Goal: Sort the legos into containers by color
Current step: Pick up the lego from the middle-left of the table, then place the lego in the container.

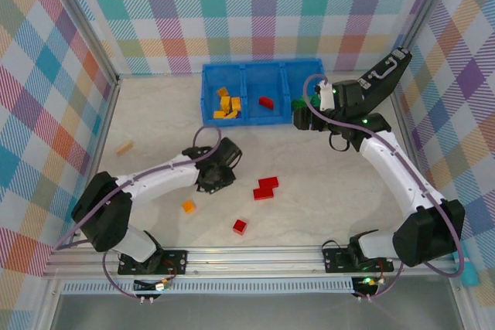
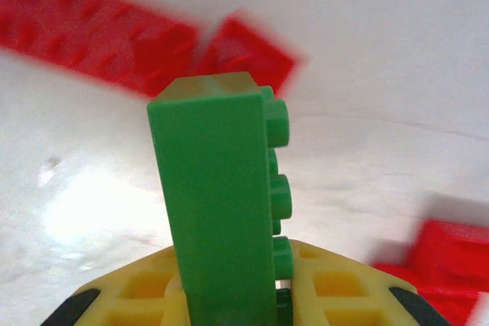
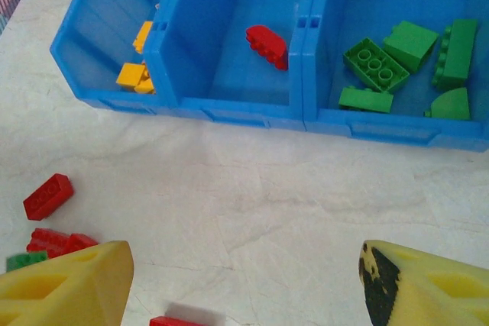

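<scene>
The left gripper [image 1: 216,166] is clamped on a green plastic studded brick [image 2: 221,196], which stands upright between the yellow plastic finger pads [image 2: 336,295]. In the left wrist view the brick's long axis runs vertically, with its row of round studs facing right and a smooth flat side toward the camera. This gripper sits near the middle of the white marbled tabletop [image 1: 309,206]. Just beyond it lie flat red studded bricks [image 1: 265,188] (blurred in the wrist view), clustered toward the tabletop's centre. A small red cube-like brick [image 1: 240,226] and a small orange brick [image 1: 188,206] sit closer to the near edge, apart from each other.

The right gripper [image 3: 244,288] hangs with its jaws wide apart and nothing between them. It is above bare tabletop just in front of the long blue plastic bin [image 3: 229,112], which has ribbed walls and sits at the far edge. The bin's three square compartments lie side by side. The left one holds orange-yellow bricks [image 3: 131,74]. The middle one holds a single red curved brick [image 3: 267,45] lying aslant. The right one holds several green bricks [image 3: 409,45], one upside down and others on their sides. A pale wooden block [image 1: 124,146] lies near the left edge, and a black case [image 1: 387,71] with a handle sits by the far right corner.
</scene>
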`<control>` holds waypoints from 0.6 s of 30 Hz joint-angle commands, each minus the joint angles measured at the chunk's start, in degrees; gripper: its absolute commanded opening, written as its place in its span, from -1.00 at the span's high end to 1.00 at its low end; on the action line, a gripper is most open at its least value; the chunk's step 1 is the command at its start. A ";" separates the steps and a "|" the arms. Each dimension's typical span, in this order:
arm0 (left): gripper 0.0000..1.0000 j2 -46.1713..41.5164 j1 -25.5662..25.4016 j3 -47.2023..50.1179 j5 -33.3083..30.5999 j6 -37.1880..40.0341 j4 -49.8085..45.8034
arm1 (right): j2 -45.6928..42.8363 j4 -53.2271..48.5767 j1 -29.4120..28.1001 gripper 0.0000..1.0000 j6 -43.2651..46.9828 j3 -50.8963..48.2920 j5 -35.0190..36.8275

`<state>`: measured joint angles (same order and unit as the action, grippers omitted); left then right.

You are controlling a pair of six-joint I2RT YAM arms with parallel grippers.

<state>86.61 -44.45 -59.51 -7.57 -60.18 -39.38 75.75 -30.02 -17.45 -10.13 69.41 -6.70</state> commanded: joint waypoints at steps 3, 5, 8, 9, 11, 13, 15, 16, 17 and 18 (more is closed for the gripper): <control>0.65 4.43 -1.85 -18.07 -5.15 13.27 -4.46 | -6.37 -1.86 -0.30 -0.56 -1.37 -2.02 1.26; 0.68 8.08 -2.19 -24.78 -5.17 17.46 -1.07 | -9.87 -3.87 -0.29 -0.56 -2.42 -2.88 2.37; 0.69 14.90 -2.31 -34.28 -3.21 21.92 4.46 | -15.53 -5.13 -0.29 -0.56 -4.20 -5.80 3.64; 0.69 17.58 -2.50 -37.28 -2.37 23.22 7.10 | -17.27 -4.89 -0.30 -0.57 -4.78 -7.70 4.49; 0.70 22.77 -2.69 -42.71 -1.12 24.49 11.59 | -18.40 -5.97 -0.26 -0.57 -5.90 -10.47 6.34; 0.71 28.99 -2.66 -50.23 1.41 24.62 14.00 | -18.83 -6.31 -0.25 -0.57 -8.13 -12.49 6.11; 0.72 34.59 -3.00 -57.99 3.31 25.31 14.83 | -20.16 -5.13 -0.31 -0.57 -10.90 -14.92 3.51; 0.72 37.13 -3.17 -61.38 3.75 25.46 15.28 | -21.47 -3.59 -0.26 -0.57 -12.66 -16.95 2.58; 0.71 39.17 -3.24 -63.80 4.25 25.48 16.13 | -22.52 -2.24 -0.28 -0.57 -14.02 -18.75 1.82; 0.72 41.43 -3.23 -66.53 4.72 25.26 16.86 | -23.57 -1.22 -0.23 -0.57 -15.23 -20.67 1.13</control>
<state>125.10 -46.83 -120.11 -5.69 -37.19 -26.11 54.85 -33.10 -17.45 -19.68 52.03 -3.03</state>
